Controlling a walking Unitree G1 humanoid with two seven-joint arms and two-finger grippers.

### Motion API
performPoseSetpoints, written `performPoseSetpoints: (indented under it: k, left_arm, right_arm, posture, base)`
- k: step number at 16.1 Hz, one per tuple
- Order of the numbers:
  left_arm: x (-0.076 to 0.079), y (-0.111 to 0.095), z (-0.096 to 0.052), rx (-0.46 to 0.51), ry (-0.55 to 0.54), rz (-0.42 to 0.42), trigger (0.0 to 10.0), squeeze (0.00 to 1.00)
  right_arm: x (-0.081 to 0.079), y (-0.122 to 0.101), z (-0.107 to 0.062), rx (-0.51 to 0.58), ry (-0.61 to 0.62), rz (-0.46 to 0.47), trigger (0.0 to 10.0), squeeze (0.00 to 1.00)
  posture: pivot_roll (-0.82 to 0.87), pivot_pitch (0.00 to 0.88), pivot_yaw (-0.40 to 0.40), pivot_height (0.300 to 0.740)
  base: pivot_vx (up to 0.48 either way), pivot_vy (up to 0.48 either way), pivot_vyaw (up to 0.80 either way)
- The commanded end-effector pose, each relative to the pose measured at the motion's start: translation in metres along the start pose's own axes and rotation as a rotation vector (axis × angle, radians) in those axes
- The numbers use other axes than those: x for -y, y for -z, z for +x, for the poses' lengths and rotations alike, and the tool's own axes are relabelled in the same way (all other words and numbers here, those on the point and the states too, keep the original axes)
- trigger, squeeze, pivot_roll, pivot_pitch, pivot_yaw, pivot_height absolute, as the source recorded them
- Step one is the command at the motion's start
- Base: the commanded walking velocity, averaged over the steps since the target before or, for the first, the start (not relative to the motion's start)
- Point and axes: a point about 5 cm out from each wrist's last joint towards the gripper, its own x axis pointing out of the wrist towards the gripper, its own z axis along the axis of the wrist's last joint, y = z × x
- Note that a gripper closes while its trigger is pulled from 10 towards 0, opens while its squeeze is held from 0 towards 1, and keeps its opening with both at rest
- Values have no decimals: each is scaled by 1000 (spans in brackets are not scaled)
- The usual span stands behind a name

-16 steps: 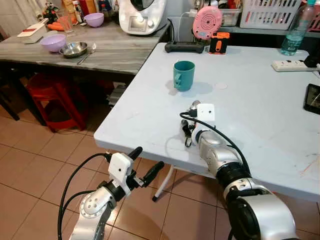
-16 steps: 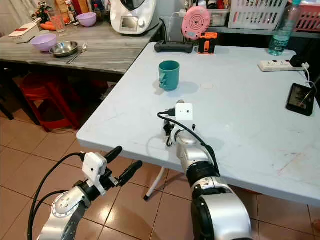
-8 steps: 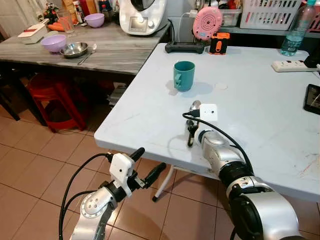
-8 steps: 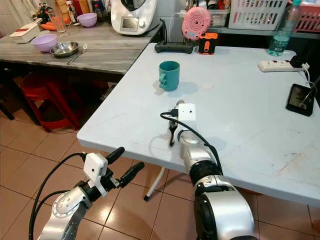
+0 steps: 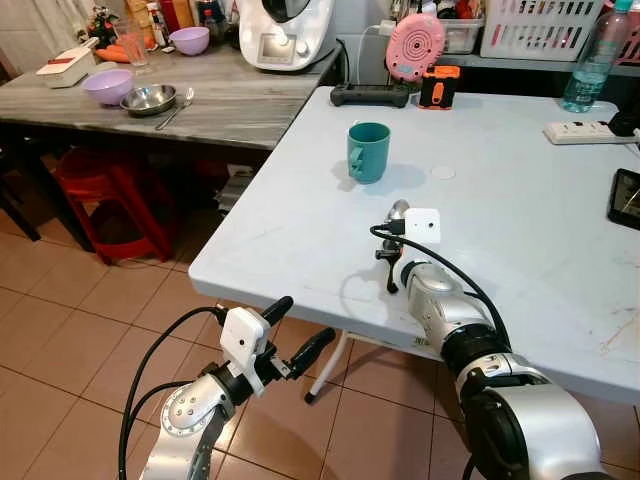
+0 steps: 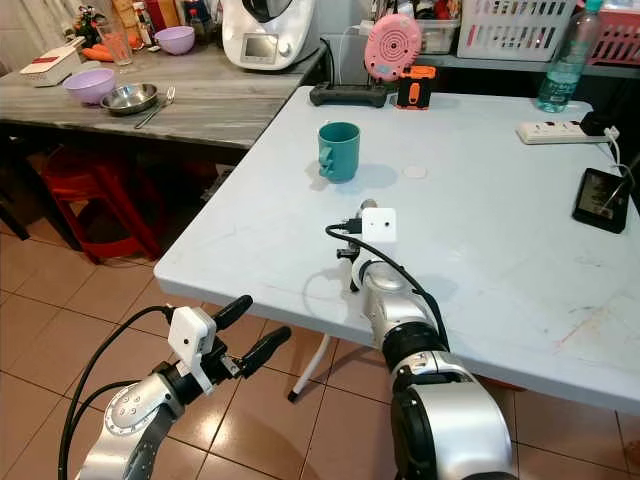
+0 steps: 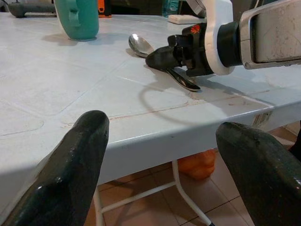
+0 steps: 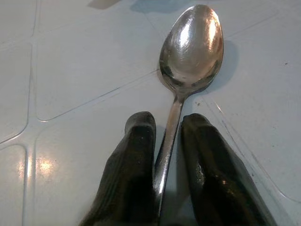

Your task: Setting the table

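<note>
A metal spoon [image 8: 192, 44] lies on the white table [image 5: 520, 200], its bowl [image 5: 398, 209] pointing toward the teal mug [image 5: 368, 151]. My right gripper [image 8: 167, 141] rests low on the table near the front edge, shut on the spoon's handle. From the left wrist view the spoon [image 7: 139, 44] and the right gripper's fingers [image 7: 162, 59] sit just behind the table edge, with the mug [image 7: 76, 19] further back. My left gripper [image 5: 293, 327] hangs open in front of the table's front edge, over the floor, holding nothing.
A grey wooden counter [image 5: 230, 100] to the left carries purple bowls [image 5: 106, 85], a steel bowl [image 5: 147, 98] and a kitchen machine. A red stool [image 5: 110, 195] stands under it. A power strip [image 5: 585, 130], a phone [image 5: 626, 197] and a bottle [image 5: 597, 55] line the table's far right.
My right gripper has slid the spoon a little to the right along the table. The left arm has barely shifted.
</note>
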Motion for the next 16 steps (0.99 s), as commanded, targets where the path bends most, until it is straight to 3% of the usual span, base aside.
performPoseSetpoints:
  k: [1, 11, 14, 16]
  left_arm:
    - [-1, -2, 0, -3, 13, 16, 10000, 0]
    - [-1, -2, 2, 16, -10, 22, 10000, 0]
    - [-13, -7, 3, 29, -124, 54, 10000, 0]
    - [-27, -11, 6, 39, -259, 70, 10000, 0]
  right_arm:
    - [3, 25, -3, -100, 9, 12, 0, 0]
    - [21, 44, -11, -85, 43, 81, 0, 0]
    - [32, 31, -22, 57, 45, 107, 0, 0]
    - [39, 19, -42, 196, 45, 85, 0, 0]
  posture:
    - [-41, 49, 83, 740]
    - [-43, 36, 82, 740]
    - [-48, 33, 84, 740]
    - [-55, 28, 84, 740]
  base:
    - [0, 0, 0]
    - [0, 0, 0]
    - [0, 0, 0]
    - [0, 0, 0]
